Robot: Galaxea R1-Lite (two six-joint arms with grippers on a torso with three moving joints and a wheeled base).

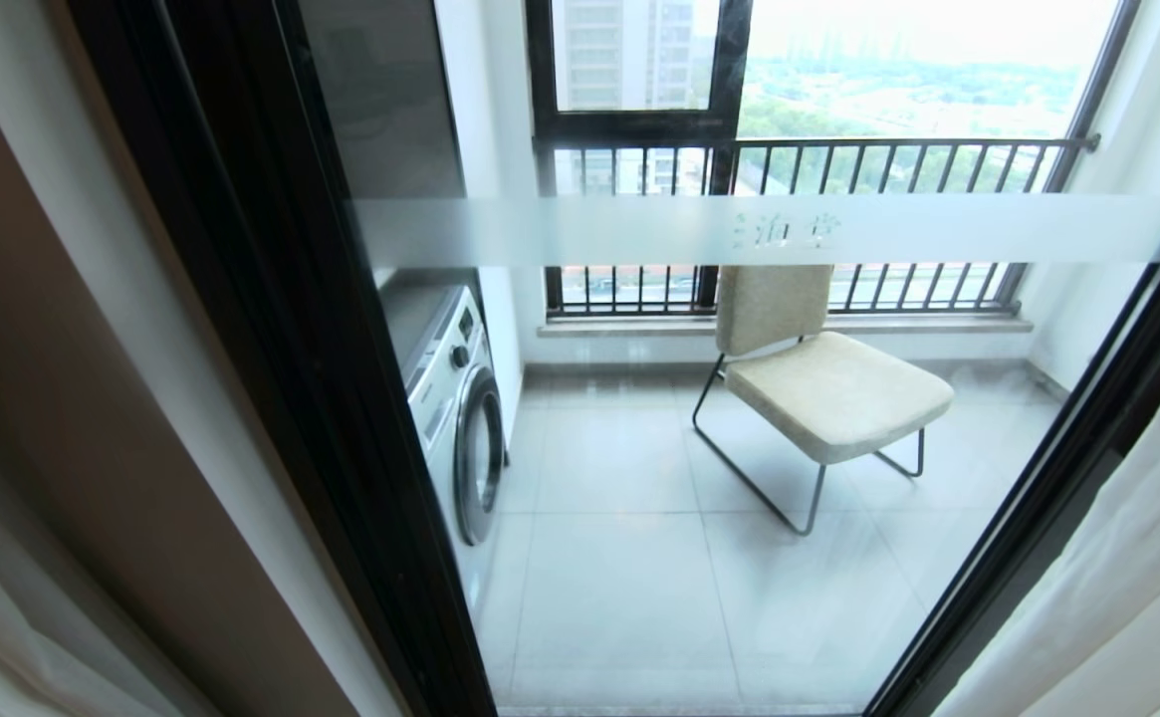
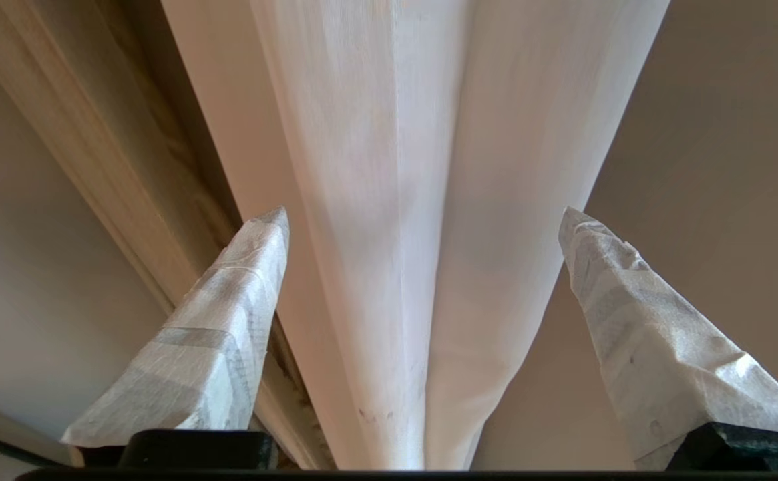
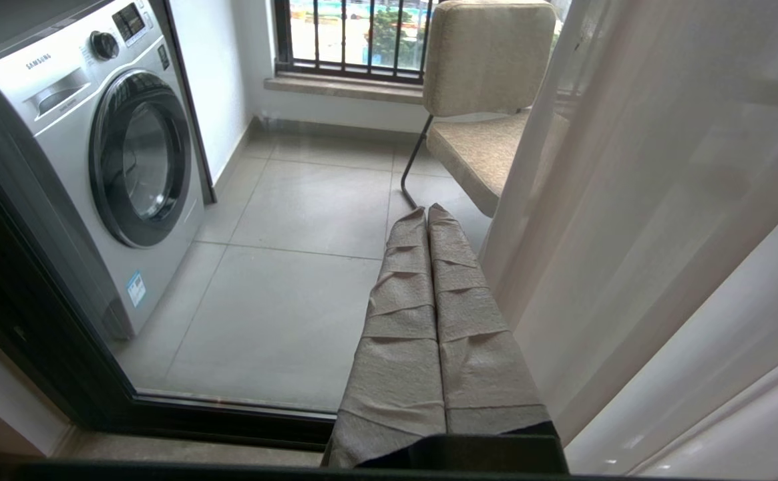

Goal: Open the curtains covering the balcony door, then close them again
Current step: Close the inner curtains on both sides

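The balcony door (image 1: 271, 299) stands uncovered in the head view: clear glass in thick black frames, crossed by a frosted white band (image 1: 589, 231). A sheer white part of the curtains (image 1: 1127, 578) hangs bunched at the right edge. My left gripper (image 2: 423, 212) is open, its taped fingers (image 2: 228, 321) wide apart. A fold of sheer white curtain (image 2: 395, 200) hangs between them, touching neither. My right gripper (image 3: 427, 208) is shut on nothing and points at the balcony floor, with sheer curtain (image 3: 642, 234) close beside it. Neither arm shows in the head view.
Behind the glass stand a washing machine (image 1: 455, 418) on the left and a beige chair (image 1: 818, 378) on thin metal legs. A black-framed window with a barred railing (image 1: 838, 159) closes the balcony's far side. Wooden trim (image 2: 115, 167) runs beside the left curtain fold.
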